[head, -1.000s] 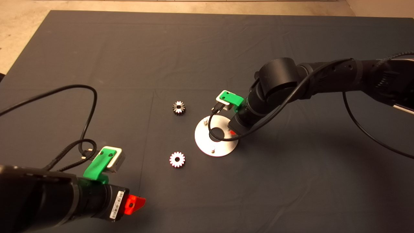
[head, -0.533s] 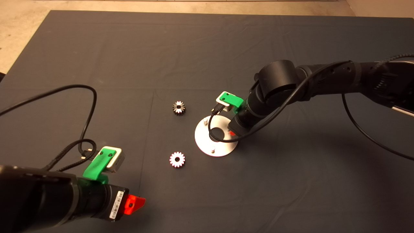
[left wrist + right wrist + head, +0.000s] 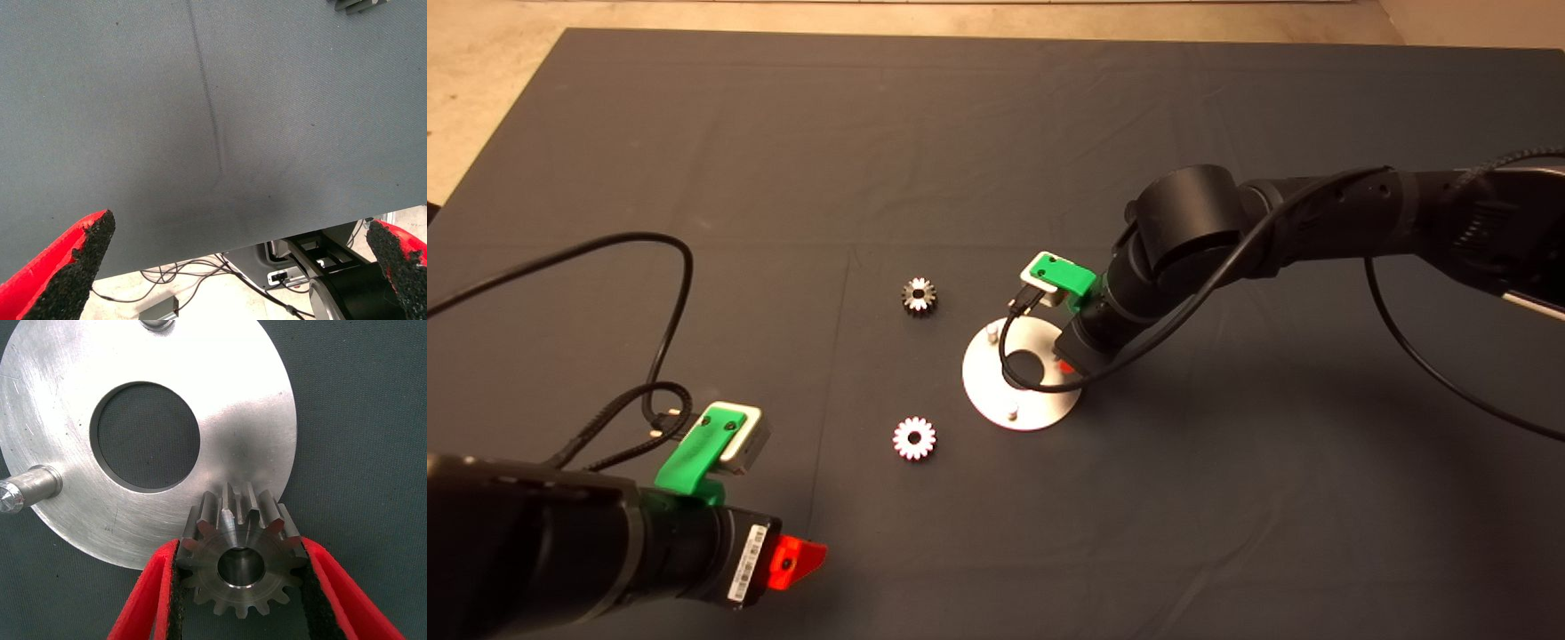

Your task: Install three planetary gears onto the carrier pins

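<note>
Meanwhile, left gripper [image 3: 800, 558] idle at lower left of head view, fingers spread wide, holding nothing. Two loose gears on mat left of centre: dark one [image 3: 918, 295] upper, bright one [image 3: 914, 438] lower. Silver disc [image 3: 996, 391] at centre, two pins bare: [image 3: 992, 335], [image 3: 1012, 412]. Right gripper [image 3: 240, 587] over disc's right edge, fingers clamped on third gear [image 3: 241, 552]. Advice: keep gear level, centre its hole over hidden third pin, lower straight, release only once seated.
</note>
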Robot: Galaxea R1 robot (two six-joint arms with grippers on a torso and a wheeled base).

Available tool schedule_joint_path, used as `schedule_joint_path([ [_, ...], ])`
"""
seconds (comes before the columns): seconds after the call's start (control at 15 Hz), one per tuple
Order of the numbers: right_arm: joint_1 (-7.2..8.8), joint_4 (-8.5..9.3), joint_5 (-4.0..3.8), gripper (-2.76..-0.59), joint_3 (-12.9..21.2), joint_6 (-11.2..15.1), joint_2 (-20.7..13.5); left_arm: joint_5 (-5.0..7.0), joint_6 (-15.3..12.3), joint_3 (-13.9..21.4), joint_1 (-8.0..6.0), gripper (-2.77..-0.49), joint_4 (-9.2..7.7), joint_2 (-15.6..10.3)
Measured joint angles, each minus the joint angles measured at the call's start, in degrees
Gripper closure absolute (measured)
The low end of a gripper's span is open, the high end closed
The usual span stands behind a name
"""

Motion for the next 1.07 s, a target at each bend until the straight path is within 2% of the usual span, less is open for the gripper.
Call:
schedule_joint_path([
  [0.33, 0.00, 0.00, -0.34, -1.02, 0.00, -0.01, 0.00, 0.00, 0.00, 0.00, 0.00, -2.75, -0.02, 0.00],
  [0.53, 0.00, 0.00, -1.51, -1.05, 0.00, -0.02, 0.15, 0.00, 0.00, 0.00, 0.00, -2.75, 0.00, 0.00],
  [0.67, 0.00, 0.00, -2.02, -1.09, 0.00, -0.23, 0.15, 0.00, 0.00, 0.00, -0.04, -2.75, 0.00, 0.00],
  [0.8, 0.00, 0.00, -2.89, -1.15, 0.00, -0.95, 0.41, 0.00, 0.00, 0.00, -0.67, -2.75, 0.00, 0.02],
  [0.93, 0.05, 0.00, -3.41, -1.21, 0.00, -1.06, 0.43, 0.00, -0.02, 0.00, -0.80, -2.75, -0.02, 0.02],
  [1.07, 0.02, 0.00, -3.42, -1.27, 0.00, -1.08, 0.43, 0.00, -0.02, 0.00, -0.80, -2.75, -0.01, 0.02],
])
